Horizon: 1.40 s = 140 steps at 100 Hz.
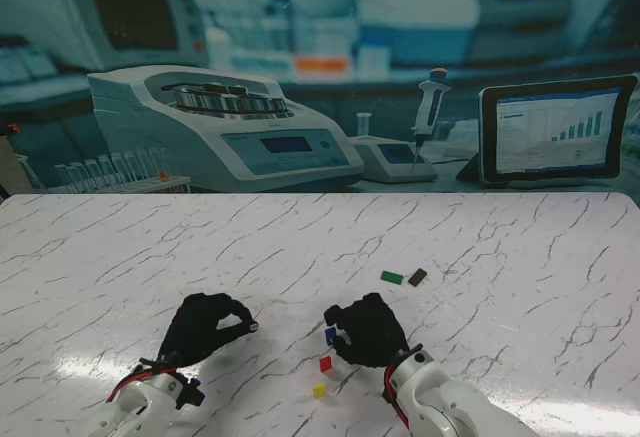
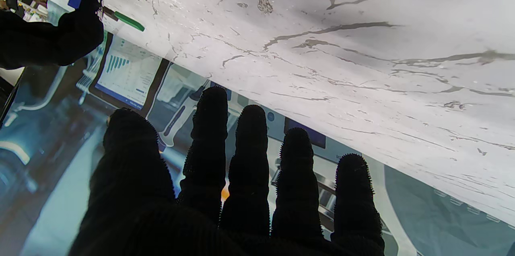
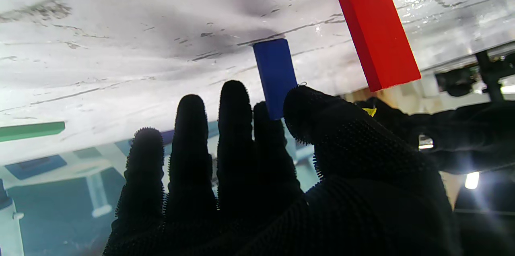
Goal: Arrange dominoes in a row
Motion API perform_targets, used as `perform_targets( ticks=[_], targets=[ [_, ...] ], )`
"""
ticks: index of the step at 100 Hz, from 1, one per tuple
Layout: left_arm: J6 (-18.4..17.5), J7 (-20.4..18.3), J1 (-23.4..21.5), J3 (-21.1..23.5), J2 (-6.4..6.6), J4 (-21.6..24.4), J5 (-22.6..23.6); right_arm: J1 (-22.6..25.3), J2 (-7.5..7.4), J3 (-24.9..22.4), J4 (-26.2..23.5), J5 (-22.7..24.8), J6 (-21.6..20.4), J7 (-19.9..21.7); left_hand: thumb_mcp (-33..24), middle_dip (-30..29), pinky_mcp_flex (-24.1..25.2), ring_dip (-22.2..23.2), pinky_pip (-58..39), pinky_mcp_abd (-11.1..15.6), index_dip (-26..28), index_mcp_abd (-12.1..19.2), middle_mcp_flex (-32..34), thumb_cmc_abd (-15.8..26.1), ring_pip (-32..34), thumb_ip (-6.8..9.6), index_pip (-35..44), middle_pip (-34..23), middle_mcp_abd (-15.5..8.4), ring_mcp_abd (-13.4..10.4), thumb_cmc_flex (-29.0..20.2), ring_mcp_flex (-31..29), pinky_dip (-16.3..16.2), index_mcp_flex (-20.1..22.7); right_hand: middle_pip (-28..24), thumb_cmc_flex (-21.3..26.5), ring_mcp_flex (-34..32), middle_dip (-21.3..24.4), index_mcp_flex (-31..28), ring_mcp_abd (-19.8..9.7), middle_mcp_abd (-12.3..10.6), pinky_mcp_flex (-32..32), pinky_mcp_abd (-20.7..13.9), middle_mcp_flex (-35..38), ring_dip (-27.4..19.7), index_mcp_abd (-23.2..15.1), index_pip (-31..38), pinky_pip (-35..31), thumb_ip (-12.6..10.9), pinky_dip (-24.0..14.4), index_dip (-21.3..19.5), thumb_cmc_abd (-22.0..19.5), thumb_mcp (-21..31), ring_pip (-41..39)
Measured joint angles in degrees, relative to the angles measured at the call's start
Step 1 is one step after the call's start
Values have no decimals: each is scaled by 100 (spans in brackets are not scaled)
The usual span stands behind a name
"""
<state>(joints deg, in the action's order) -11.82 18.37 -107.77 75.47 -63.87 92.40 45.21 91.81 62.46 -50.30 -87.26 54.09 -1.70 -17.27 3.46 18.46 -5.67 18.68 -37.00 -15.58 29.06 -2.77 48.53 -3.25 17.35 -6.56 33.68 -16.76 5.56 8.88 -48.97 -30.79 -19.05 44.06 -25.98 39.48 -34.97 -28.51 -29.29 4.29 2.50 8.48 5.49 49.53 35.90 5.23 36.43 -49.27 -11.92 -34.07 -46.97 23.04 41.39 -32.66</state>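
**Blue domino pinched upright at the far end of a three-piece row**

Marble-patterned white table, glossy, veined in grey, backed by a printed laboratory backdrop: centrifuge, pipette, tablet with bar chart. Right hand, black-gloved, closed on the blue domino, thumb and index fingertip meeting at its free end, base apparently on the table; probably held so for steadying while set on end. Left hand, empty, fingers extended and slightly apart in the wrist view, resting well to the left of the row, presumably kept clear. Red domino upright just nearer than the blue; yellow domino nearest of all; the three in a line running toward the stand, apart from one another. Green domino and dark domino flat, side by side, farther off and to the right: judged the remaining supply, not yet in the row.
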Motion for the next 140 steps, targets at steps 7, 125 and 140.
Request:
perform_targets(
  ticks=[7, 125, 140],
  targets=[
    [3, 0, -1, 1, 0, 0, 0, 7, -3, -20, -23, 1, -20, 36, 0, 0, 0, 0, 0, 0, 0, 0, 0, 0, 0, 0, 0, 0, 0, 0, 0, 0, 0, 0, 0, -1, 0, 10, 0, 1, 15, -1, 0, 3, -1, 1, -92, 52, 0, -3, 0, -45, -4, 0],
    [4, -4, -3, 2, 0, 3, -1, 71, -31, -61, -96, 170, -73, -29, 0, 0, 0, 0, 0, 0, 0, 0, 0, 0, 0, 0, 1, 0, 0, 0, 0, 0, 0, 0, -77, 35, 62, -431, -5, 7, -2, -3, 0, -52, -2, -42, 373, 181, 0, -86, 1, 123, 86, 9],
    [4, -5, -2, 1, 0, 3, -1, 71, -32, -59, -101, 181, -40, -33, 0, 0, 0, 0, 0, 0, 0, 0, 0, 0, 0, 0, 1, 0, 0, 0, 0, 0, 0, 0, -78, 82, 62, -434, -5, 7, -6, -3, 0, -52, -2, -45, 444, 181, 0, -86, 1, 123, 87, 7]
  ],
)
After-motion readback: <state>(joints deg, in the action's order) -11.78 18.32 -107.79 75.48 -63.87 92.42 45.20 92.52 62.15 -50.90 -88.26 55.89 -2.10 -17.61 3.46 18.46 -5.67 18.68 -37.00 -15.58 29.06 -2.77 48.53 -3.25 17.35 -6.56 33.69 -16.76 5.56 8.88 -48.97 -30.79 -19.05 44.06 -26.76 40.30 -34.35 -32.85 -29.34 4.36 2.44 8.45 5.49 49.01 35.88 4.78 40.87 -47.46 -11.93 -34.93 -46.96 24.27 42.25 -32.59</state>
